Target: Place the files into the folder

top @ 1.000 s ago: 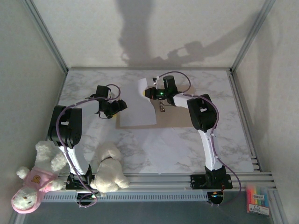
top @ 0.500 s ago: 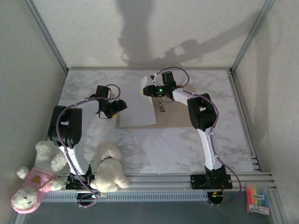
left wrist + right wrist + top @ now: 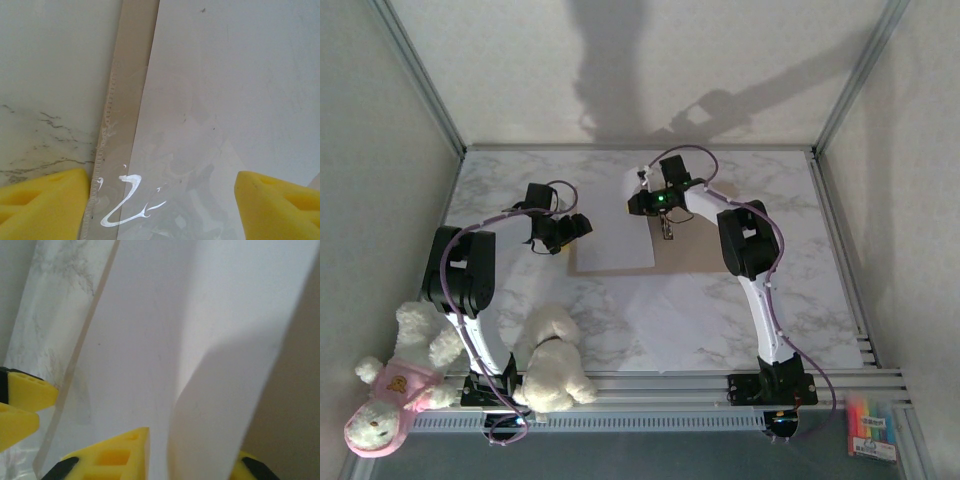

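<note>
The tan folder (image 3: 695, 255) lies open and flat at mid-table. One white file sheet (image 3: 615, 240) rests on its left half, and its right edge curls up into my right gripper (image 3: 642, 200). In the right wrist view that gripper (image 3: 192, 460) is slightly open around the raised flap of the sheet (image 3: 220, 405). My left gripper (image 3: 576, 228) hangs open at the folder's left edge. Its yellow fingers (image 3: 45, 200) straddle the tan folder strip (image 3: 132, 75) and the sheet (image 3: 225, 75) without touching them. More white files (image 3: 740, 320) lie flat in front of the folder.
Two plush toys (image 3: 555, 370) (image 3: 395, 390) sit by the left arm's base. A pack of markers (image 3: 872, 425) lies off the table's near right corner. Metal frame rails (image 3: 835, 230) border the marble tabletop (image 3: 500, 190).
My right gripper has lowered and turned at the sheet's right edge, and the upturned curl of the sheet has sunk lower. The left arm has not moved.
</note>
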